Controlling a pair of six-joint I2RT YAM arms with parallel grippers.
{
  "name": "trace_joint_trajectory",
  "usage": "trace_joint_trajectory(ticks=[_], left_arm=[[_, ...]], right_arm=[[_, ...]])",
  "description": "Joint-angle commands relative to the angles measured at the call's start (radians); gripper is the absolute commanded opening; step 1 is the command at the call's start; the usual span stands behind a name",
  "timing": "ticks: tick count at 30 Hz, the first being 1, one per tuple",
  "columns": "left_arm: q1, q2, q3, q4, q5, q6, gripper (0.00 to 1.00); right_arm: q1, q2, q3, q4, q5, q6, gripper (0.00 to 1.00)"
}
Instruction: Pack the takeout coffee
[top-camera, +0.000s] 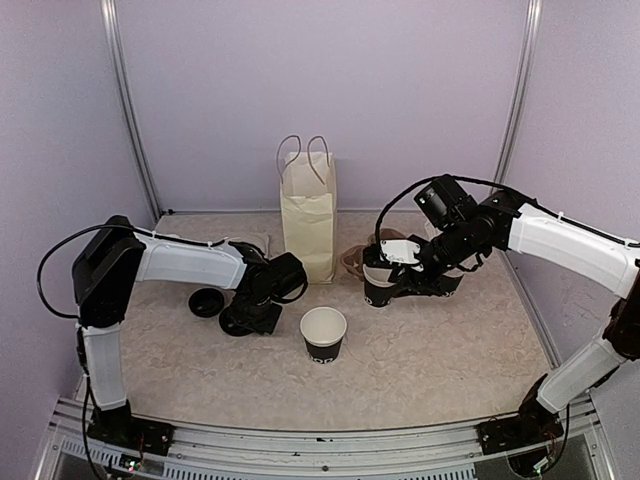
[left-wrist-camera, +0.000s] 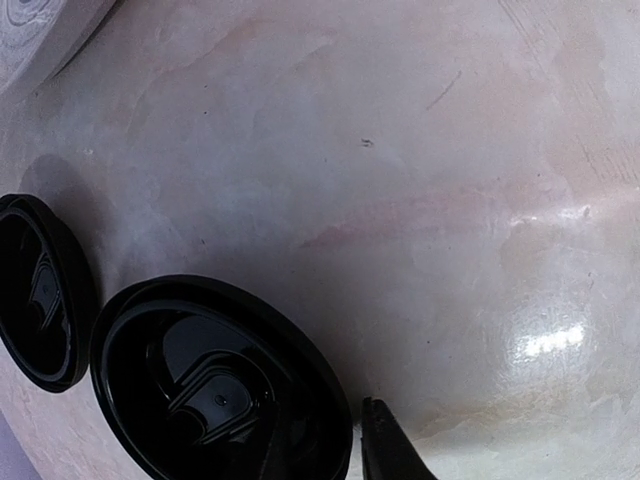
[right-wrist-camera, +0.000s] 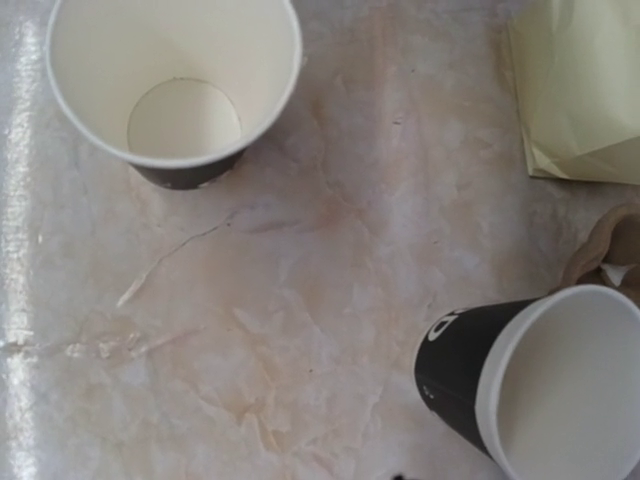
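Overall, lilac walls (top-camera: 330, 90) enclose a mottled beige tabletop (top-camera: 450, 345) bearing a cup (top-camera: 323, 333).

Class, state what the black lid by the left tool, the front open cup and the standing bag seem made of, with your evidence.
Lid: probably plastic, glossy; it mirrors light on moulded ridges. Front cup: seemingly paper, matte white inside, rolled rim. Bag: cream paper, matte, sharp fold creases.

White-shelled arms (top-camera: 185, 262), black at joints, left claw (top-camera: 240, 321) and right claw (top-camera: 386, 290), with thin black looping cables (top-camera: 40, 272).
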Motion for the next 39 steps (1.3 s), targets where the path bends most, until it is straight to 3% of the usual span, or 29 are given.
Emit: trace_joint_trajectory(ticks=[1, 16, 18, 20, 21, 23, 26, 29, 33, 39], left_arm=[[0.002, -0.011, 0.009, -0.028, -0.015, 0.022, 0.21], [-0.027, -0.245, 0.006, -0.051, 0.075, 0.032, 0.03], [-0.054, -0.303, 0.004, 0.011, 0.159, 0.090, 0.01], [-0.077, -0.389, -0.021, 0.139, 0.351, 0.168, 0.00], [-0.088, -0.438, -0.041, 0.216, 0.439, 0.184, 0.01], [-0.101, -0.550, -0.097, 0.396, 0.478, 0.163, 0.00], [-0.059, -0.716, -0.200, 0.631, 0.539, 0.088, 0.00], [0.026, -0.827, -0.310, 0.853, 0.634, -0.020, 0.00], [0.107, -0.905, -0.397, 1.076, 0.767, -0.149, 0.00], [0.113, -0.841, -0.367, 1.179, 0.947, -0.227, 0.00]], right_arm=[[-0.015, -0.014, 0.010, 0.020, -0.021, 0.022, 0.30], [-0.023, 0.005, 0.072, 0.001, -0.051, 0.045, 0.28], [-0.024, 0.003, 0.100, 0.013, -0.053, 0.081, 0.27], [-0.046, 0.006, 0.177, 0.024, -0.101, 0.163, 0.26], [-0.068, 0.009, 0.226, 0.031, -0.149, 0.205, 0.28], [-0.108, 0.019, 0.328, 0.065, -0.218, 0.293, 0.36], [-0.144, 0.029, 0.443, 0.119, -0.291, 0.415, 0.70], [-0.147, 0.029, 0.473, 0.151, -0.418, 0.476, 0.86], [-0.146, 0.056, 0.463, 0.179, -0.617, 0.525, 0.92], [-0.097, 0.122, 0.472, 0.244, -0.722, 0.557, 0.99]])
